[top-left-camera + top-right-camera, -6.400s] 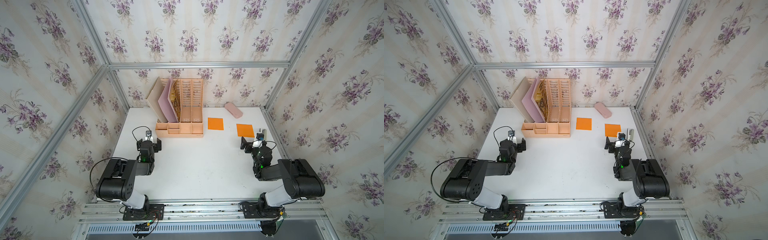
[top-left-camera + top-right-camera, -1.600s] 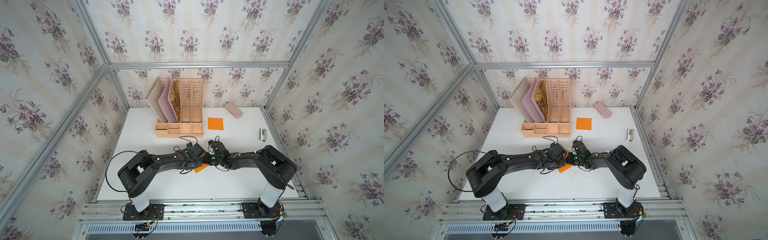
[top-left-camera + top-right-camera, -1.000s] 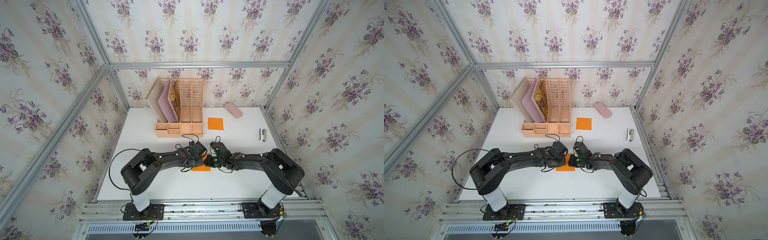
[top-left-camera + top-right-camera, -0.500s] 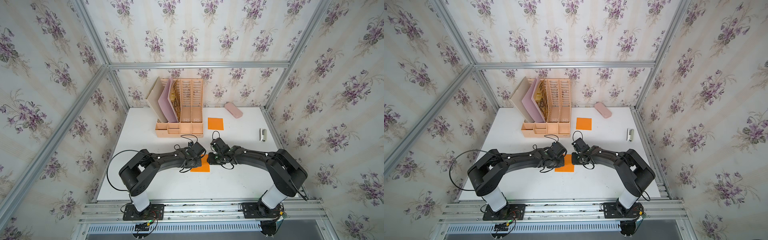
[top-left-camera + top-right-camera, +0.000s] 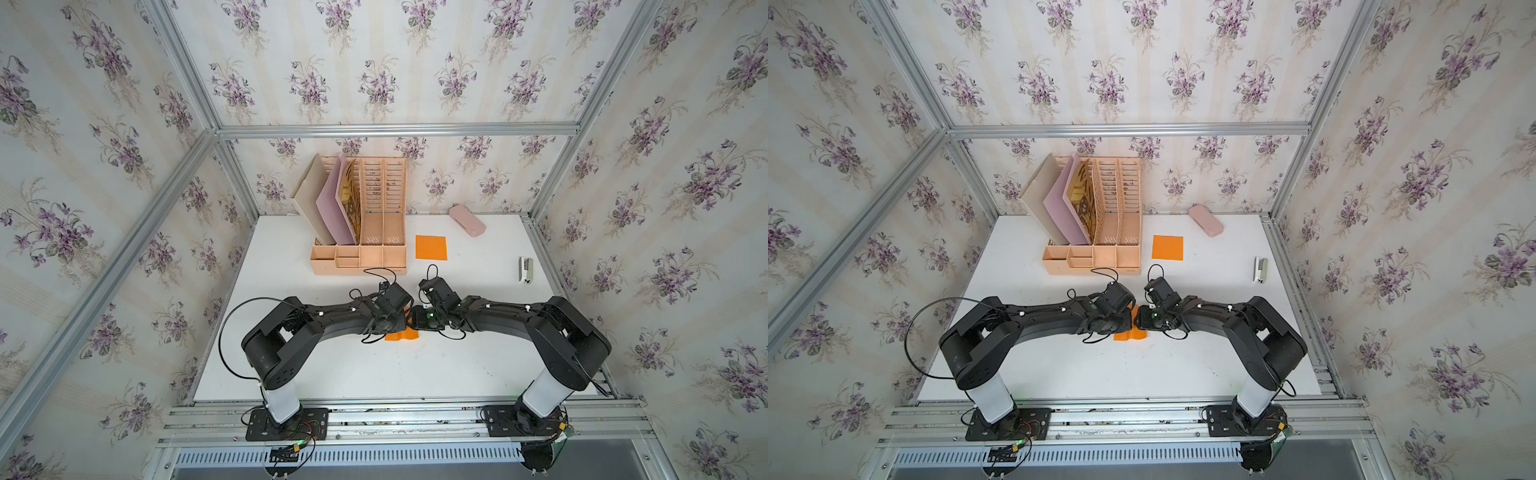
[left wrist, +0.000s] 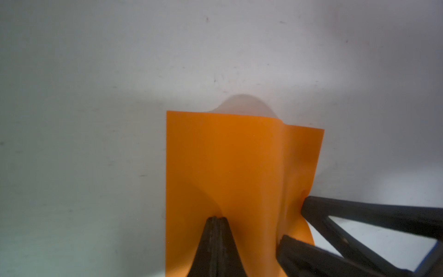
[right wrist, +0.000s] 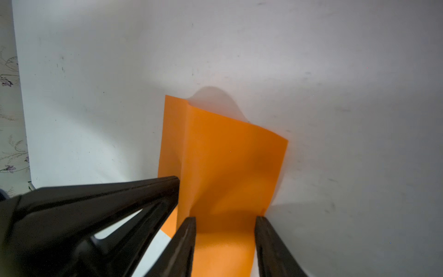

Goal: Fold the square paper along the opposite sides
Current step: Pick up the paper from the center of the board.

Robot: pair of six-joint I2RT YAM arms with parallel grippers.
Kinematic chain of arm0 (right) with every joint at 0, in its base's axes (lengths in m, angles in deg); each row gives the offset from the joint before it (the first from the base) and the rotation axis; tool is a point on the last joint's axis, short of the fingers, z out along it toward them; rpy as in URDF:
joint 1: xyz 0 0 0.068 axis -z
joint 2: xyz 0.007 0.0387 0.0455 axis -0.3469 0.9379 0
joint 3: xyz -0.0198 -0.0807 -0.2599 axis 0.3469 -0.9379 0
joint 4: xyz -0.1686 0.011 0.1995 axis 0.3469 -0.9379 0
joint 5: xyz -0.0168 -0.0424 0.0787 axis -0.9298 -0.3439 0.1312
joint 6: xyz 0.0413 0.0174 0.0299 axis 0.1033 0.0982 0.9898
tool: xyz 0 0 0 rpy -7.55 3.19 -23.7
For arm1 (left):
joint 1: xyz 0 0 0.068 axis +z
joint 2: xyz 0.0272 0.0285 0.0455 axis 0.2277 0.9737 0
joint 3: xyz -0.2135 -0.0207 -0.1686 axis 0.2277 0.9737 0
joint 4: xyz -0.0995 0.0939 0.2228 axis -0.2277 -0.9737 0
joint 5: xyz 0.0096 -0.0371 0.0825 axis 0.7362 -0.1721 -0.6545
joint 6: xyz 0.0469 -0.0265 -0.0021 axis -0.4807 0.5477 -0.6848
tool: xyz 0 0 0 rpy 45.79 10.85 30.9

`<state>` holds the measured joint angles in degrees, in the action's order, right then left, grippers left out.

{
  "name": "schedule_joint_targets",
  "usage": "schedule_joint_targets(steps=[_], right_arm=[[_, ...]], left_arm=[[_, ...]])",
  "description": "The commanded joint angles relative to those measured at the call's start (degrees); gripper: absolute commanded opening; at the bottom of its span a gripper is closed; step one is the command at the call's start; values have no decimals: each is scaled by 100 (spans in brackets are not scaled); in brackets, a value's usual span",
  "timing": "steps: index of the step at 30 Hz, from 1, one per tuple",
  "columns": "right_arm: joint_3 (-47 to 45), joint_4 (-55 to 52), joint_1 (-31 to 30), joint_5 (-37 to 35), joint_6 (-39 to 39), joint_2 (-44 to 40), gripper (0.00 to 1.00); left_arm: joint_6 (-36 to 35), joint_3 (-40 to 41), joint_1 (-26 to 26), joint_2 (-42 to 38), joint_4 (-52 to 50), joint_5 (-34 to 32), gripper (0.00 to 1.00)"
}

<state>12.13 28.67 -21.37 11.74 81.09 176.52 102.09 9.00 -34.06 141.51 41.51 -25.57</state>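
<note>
At the back left of the white desk (image 5: 332, 374) stood the peach file rack (image 5: 374, 259), with folders (image 5: 332, 212) leaning in its left slots, well apart from my work. My left arm reached in toward the middle of the desk. There my left fingers (image 6: 217, 230) were pressed together, their tips pressing down on top of the orange paper (image 6: 227, 163), in from its edges. The sheet lay near the middle of the desk, between my two wrists, and in both top views only a strip of it showed below them (image 5: 401, 334) (image 5: 1129, 334). It was not flat. Part of it rested on the desk, while the part between my left tips and my right fingers rose and bulged into a soft hump that cast a rounded shadow beyond its far edge. Just beside it on the right, my right fingers (image 5: 415, 322) were spread apart. In the right wrist view the paper lay in the gap between them, and in the left wrist view one tip touched the sheet's side edge, but they were not closed on it. Farther back and to the right a second orange sheet (image 5: 431, 247) lay flat just beside the file rack. A pink case (image 5: 466, 220) sat against the back wall, and a small stapler (image 5: 525, 270) lay near the desk's right edge.
</note>
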Motion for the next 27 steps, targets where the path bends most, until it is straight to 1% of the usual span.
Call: schedule_joint_targets(steps=[1,5,7,8,9,14,15,20,27], right_arm=[[-64,-543,-16,0,3,44,47],[-26,-547,-12,-7,-25,106,48],[-12,-574,-17,-28,-39,114,50],[-11,-590,-17,-44,-49,114,61],[5,-633,-16,-61,-55,105,64],[58,-777,-10,-170,-118,59,68],[60,-789,-8,-186,-120,52,73],[70,-703,-8,-173,-95,159,73],[209,-583,-13,-252,-67,432,70]], left_arm=[[30,53,0,81,-500,190,0],[16,27,-4,92,-541,181,0],[-5,29,-1,76,-592,168,0],[-24,31,-6,68,-624,151,0],[-32,40,-6,68,-653,131,0],[-107,66,-6,13,-777,32,0],[-120,75,-6,13,-786,23,0],[-129,87,-15,31,-780,5,0],[-181,97,-56,14,-694,5,0]])
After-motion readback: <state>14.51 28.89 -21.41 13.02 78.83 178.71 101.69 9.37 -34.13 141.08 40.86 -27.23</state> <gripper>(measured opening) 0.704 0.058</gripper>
